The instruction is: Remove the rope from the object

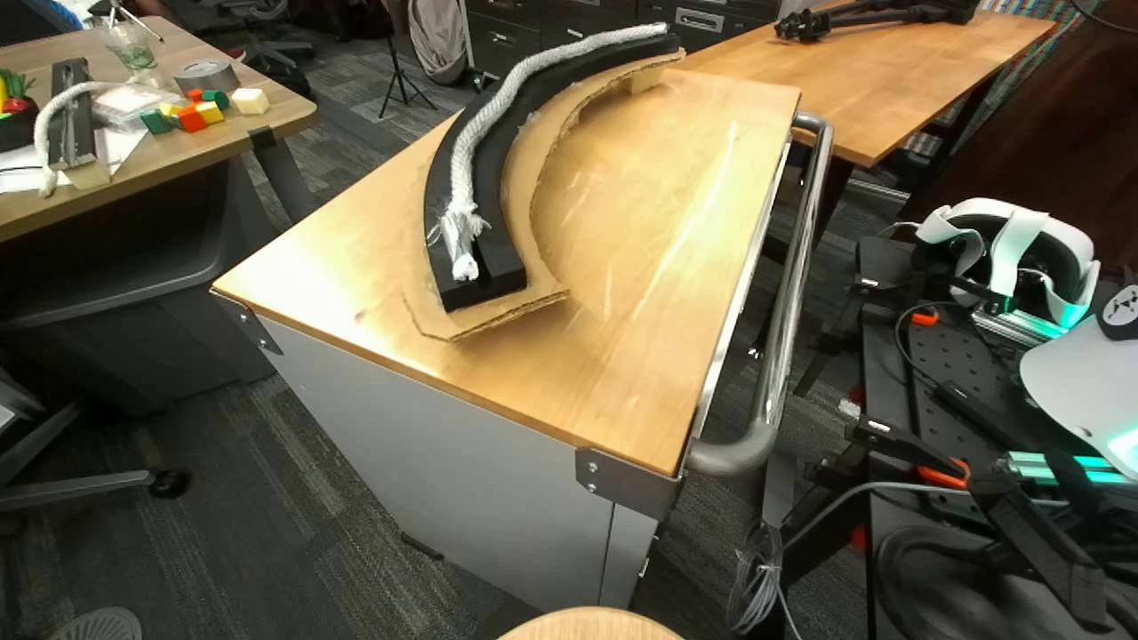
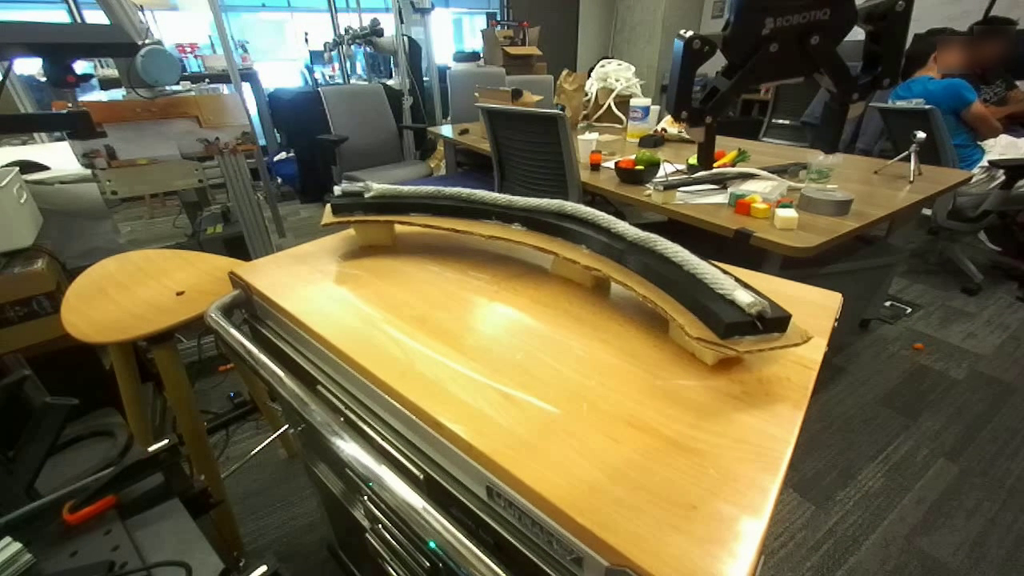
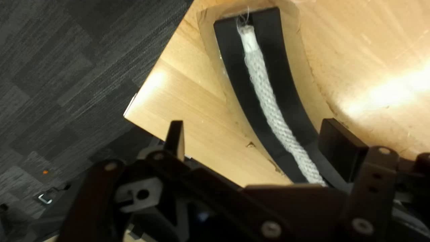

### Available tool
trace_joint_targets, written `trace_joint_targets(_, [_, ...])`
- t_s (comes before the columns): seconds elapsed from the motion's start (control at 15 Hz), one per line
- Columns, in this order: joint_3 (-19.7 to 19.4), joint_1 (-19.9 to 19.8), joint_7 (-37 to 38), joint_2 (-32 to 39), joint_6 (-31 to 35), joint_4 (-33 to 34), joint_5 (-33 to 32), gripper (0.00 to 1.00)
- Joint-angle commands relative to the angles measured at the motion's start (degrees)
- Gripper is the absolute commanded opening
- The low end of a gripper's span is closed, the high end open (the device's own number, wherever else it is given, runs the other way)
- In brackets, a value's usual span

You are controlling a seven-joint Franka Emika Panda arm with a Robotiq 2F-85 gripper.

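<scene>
**Rope (image 3: 272, 112) lay on arc (image 3: 282, 87), gripper (image 3: 254, 137) hung above with nothing held**

Fingers (image 3: 337, 148) were spread wide, gripping nothing, not touching the rope. In the wrist view rope lay below them and crossed the gap, closer to the finger at picture right. Its long axis slanted from upper middle to lower right, so the closing line cut across it, but skewed. My read: next move called for a slight wrist turn, a shift to centre the rope, then down. Frayed tip (image 3: 249, 41) lay ahead of the fingers, at the arc's near end; probably the easier place to start lifting.

Rope followed the curve along nearly the whole arc, so removal looked not yet begun.

Hard to see: in the wrist view the rope's lower run went behind the gripper body. Couldn't tell how deep rope sat in the arc; if snug, a pull might have dragged the arc too. In an exterior view gripper hung above the tabletop (image 2: 624, 416), apart from the rope, top cut off by the frame, height unclear. In an exterior view the far end (image 1: 645, 34) showed small, gripper out of shot.
</scene>
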Motion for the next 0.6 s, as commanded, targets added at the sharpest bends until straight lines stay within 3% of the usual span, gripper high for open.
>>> trace_joint_targets(0.0, [2.6, -2.7, -1.3, 0.1, 9.6, -3.3, 9.9, 1.0])
trace_joint_targets(0.2, [3.4, -2.8, -2.3, 2.0, 15.5, -5.0, 11.2, 1.0])
trace_joint_targets(0.53, [1.8, -0.7, 2.1, 5.1, 15.2, -6.1, -1.8, 1.0])
